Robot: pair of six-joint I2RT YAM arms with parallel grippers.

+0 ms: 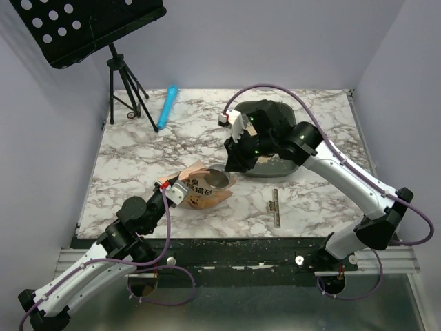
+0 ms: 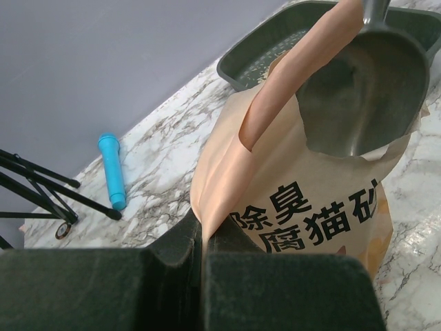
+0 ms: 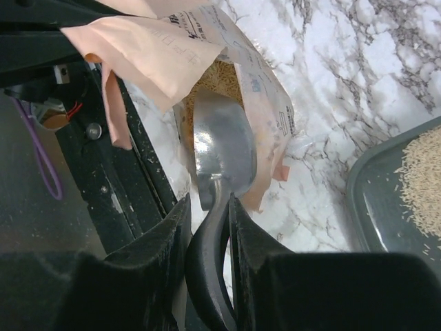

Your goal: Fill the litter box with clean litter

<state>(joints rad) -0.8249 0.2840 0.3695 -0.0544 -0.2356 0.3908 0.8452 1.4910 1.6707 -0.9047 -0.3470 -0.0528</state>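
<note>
Left end effector (image 2: 204, 245) pinched tight on edge of peach bag (image 2: 303, 207), black characters printed on front. Metal scoop (image 2: 365, 96) bowl sits in bag mouth, ahead and right. Litter box (image 2: 231, 69) beyond bag, clean litter (image 2: 279, 56) scattered inside. Blue cylinder (image 2: 111, 170) on marble desk (image 2: 165, 145), ahead-left. Black tripod legs (image 2: 41, 193) far left.

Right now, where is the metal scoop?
The scoop is at the centre of the top view, bowl in the bag mouth, handle in the right gripper, litter box just beyond on its right.
</note>
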